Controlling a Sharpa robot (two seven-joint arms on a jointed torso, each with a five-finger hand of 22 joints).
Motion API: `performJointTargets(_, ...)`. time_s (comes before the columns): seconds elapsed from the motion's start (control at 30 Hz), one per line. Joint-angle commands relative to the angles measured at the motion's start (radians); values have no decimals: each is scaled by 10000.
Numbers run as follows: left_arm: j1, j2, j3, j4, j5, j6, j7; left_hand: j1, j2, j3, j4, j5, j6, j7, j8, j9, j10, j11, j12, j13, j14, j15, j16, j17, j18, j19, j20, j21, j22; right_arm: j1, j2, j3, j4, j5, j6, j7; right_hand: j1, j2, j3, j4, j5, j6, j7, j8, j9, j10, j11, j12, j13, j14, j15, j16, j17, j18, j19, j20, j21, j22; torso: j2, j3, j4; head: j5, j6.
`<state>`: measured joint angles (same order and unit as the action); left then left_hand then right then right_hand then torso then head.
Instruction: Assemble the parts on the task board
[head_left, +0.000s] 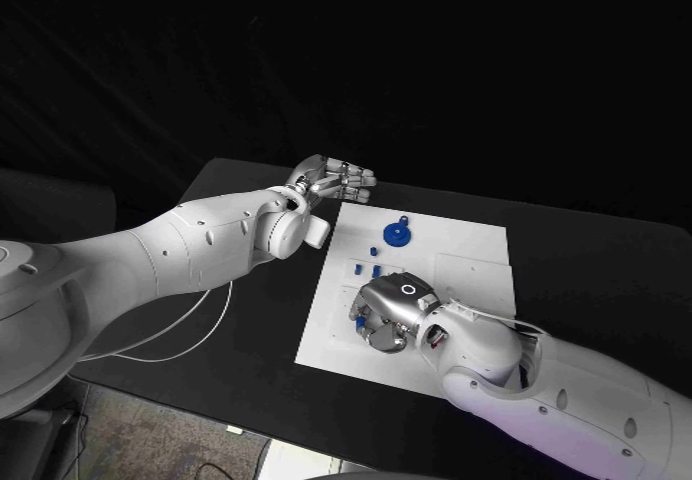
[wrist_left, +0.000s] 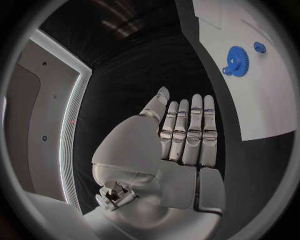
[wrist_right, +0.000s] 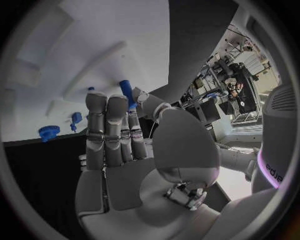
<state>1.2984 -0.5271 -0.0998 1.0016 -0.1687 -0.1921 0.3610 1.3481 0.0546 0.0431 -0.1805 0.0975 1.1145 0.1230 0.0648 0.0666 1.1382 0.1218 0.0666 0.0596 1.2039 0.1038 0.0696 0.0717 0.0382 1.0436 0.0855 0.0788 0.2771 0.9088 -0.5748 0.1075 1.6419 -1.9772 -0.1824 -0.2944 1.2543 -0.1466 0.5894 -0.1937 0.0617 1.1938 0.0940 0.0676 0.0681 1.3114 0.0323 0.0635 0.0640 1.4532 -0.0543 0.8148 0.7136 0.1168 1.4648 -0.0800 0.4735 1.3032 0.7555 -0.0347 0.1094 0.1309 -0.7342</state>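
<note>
The left hand (wrist_left: 181, 145) rises over the black bench (wrist_left: 137, 75) with its fingers (wrist_left: 195, 130) straight and laid close side by side, the thumb (wrist_left: 156, 102) angled slightly away from them. Nothing is between fingers and palm. Beyond the fingertips lies the white task board (wrist_left: 262, 95), its edge near the hand but not touching it. On the board, well beyond the fingertips, sits a blue gear (wrist_left: 237, 60) with a toothed rim, and just beside the gear, farther from the hand, a smaller blue part (wrist_left: 260, 47).
</note>
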Motion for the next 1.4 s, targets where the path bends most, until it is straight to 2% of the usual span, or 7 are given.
performJointTargets(0.03, 5, 24, 8, 7, 65, 157, 59, 35, 52, -59, -14, 0, -63, -23, -16, 9, -94, 0, -44, -7, -67, 5, -38, -2, 130, 66, 1, 1, -8, -53, 17, -59, -39, 193, 25, 132, -146, -201, -127, 66, -30, -200, 42, -53, -28, -454, 176, -32, -39, 0, 145, 53, -36, 101, 465, 145, -118, -68, 1, 4, -1, 8, 1)
performJointTargets(0.33, 5, 5, 8, 13, 65, 167, 48, 29, 55, -71, -17, -2, -66, -21, -14, 10, -103, 2, -44, -8, -73, 6, -39, -2, 128, 67, 4, 6, -49, -52, -68, -69, -39, 327, -269, 155, -165, -564, -773, 269, 2, -652, 97, -54, -38, -1278, 402, -30, -45, -46, 274, 68, -256, 318, 458, 314, -427, -380, -2, 14, 3, 31, -17)
performJointTargets(0.8, 6, -60, 8, 17, 65, 165, 8, 23, 44, -88, -14, -15, -89, -16, -15, 9, -116, 8, -43, -7, -85, 13, -40, -3, 127, 68, 9, 7, -77, -51, -456, -36, 421, 607, -1491, 183, 461, -759, -2691, 1009, -128, -1103, -218, -49, -41, -2506, 661, 27, -48, -75, 375, -63, -448, 622, 448, 407, -1078, -1091, 1, 30, -9, -48, -2)
performJointTargets(0.93, 6, -70, 8, 18, 65, 171, 5, 23, 44, -88, -14, -15, -89, -16, -15, 9, -116, 8, -43, -7, -85, 13, -40, -3, 127, 68, 9, 7, -77, -45, -764, 214, 652, 1013, -1676, 243, 544, -795, -2790, 1399, -126, -1107, -208, -48, -39, -2411, 636, 48, -47, -67, 367, -59, -458, 649, 449, 420, -961, -1258, 0, 31, -18, -121, 38)
performJointTargets(1.13, 6, -170, 7, 71, 65, 216, 1, 23, 44, -88, -14, -15, -89, -16, -15, 9, -116, 8, -43, -7, -85, 13, -40, -3, 127, 68, 9, 7, -77, -24, -1452, 859, 790, 1989, -1697, 246, 215, -186, -2214, 1801, -95, -745, 95, -16, -12, -576, 167, 372, -32, -10, 106, 16, -449, 354, 477, 272, -348, -1103, -9, 39, -42, -477, 241)
performJointTargets(1.27, 6, -377, 6, 226, 66, 171, 46, 21, 49, -100, -7, -12, -88, -14, -15, 9, -110, 5, -41, -7, -71, 8, -34, 2, 129, 76, 7, 13, -105, 38, -2112, 1242, 765, 3431, -1372, 225, -194, -363, -1456, 1752, -101, -278, -124, -57, 37, 838, -220, -43, 58, 3, -212, 8, -410, -181, 443, -169, -122, -993, -12, 58, -63, -704, 346)
performJointTargets(1.4, 3, -679, 5, 488, 130, 143, 133, 20, 21, -115, -17, 4, -114, -9, -19, 5, -107, 2, -39, -6, -24, -8, -24, 9, 130, 100, -3, 29, -114, 268, -2853, 1439, 587, 5349, -653, 160, -339, -334, -1791, 1707, -47, -111, -225, -23, 89, 1794, -494, 518, 528, -13, -314, -22, -397, -252, 416, -231, -237, -1032, -11, 79, -84, -894, 409)
